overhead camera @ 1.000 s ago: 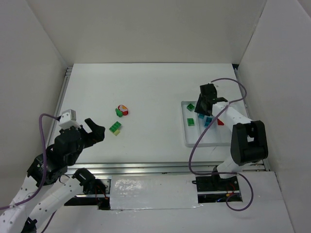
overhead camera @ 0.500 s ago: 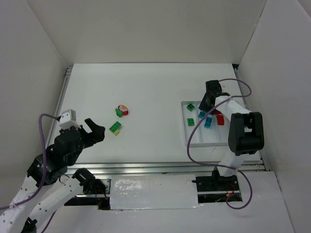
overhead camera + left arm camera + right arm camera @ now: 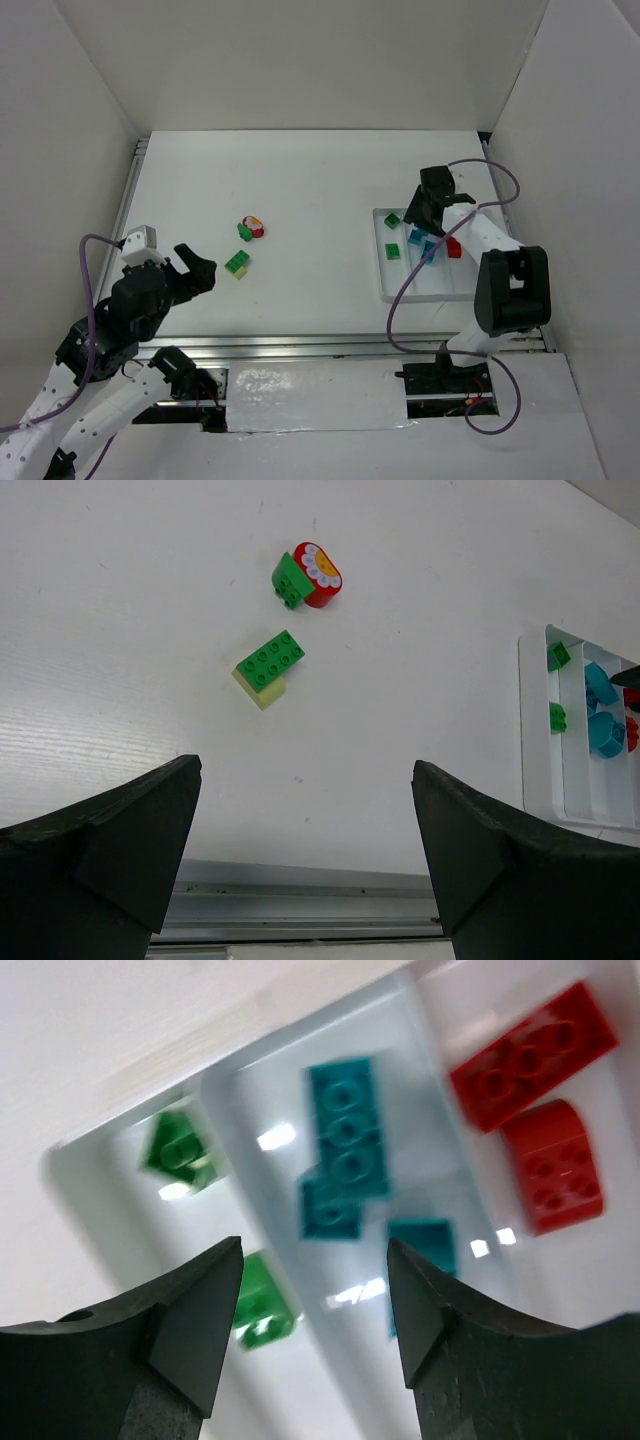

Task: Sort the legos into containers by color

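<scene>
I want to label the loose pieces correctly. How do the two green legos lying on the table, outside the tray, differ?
Size: the far green lego is small; the near green lego is longer, with two rows of studs up. Neighbour: the far one touches a red piece with a flower face; the near one partly covers a pale yellow brick. Both are the same green, and neither is in the tray.

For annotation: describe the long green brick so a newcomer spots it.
On the white table, left of the tray, lie two brick clusters. The long green brick is in the one nearer the left arm, touching a pale yellow brick. The other green brick is shorter, beside a red piece.
</scene>
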`<state>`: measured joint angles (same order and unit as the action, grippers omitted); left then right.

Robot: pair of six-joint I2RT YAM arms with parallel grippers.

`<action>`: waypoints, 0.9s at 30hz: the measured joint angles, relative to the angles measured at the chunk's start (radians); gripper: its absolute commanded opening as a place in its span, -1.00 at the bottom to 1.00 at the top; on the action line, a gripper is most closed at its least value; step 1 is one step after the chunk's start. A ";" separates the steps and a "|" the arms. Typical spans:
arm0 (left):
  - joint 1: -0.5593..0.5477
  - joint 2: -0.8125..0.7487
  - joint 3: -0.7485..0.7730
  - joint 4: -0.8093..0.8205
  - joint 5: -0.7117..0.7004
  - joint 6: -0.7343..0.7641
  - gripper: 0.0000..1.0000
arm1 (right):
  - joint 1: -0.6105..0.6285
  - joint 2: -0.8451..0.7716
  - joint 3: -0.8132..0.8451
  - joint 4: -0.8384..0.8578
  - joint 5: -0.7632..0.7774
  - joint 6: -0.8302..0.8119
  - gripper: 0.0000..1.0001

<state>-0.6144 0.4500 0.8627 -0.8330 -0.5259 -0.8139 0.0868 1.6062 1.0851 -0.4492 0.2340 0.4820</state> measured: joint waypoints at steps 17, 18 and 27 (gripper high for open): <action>0.000 -0.010 0.000 -0.013 -0.046 -0.030 0.99 | 0.760 0.179 0.307 0.025 -0.035 0.107 0.99; 0.000 -0.010 0.000 -0.013 -0.047 -0.031 0.99 | 0.799 0.250 0.378 0.014 0.001 0.153 0.99; -0.003 -0.010 0.000 -0.016 -0.053 -0.031 0.99 | 1.004 0.632 0.867 -0.169 0.214 0.457 0.99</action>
<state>-0.6170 0.4400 0.8627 -0.8486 -0.5789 -0.8444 1.0912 2.2379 1.9522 -0.6178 0.4477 0.9390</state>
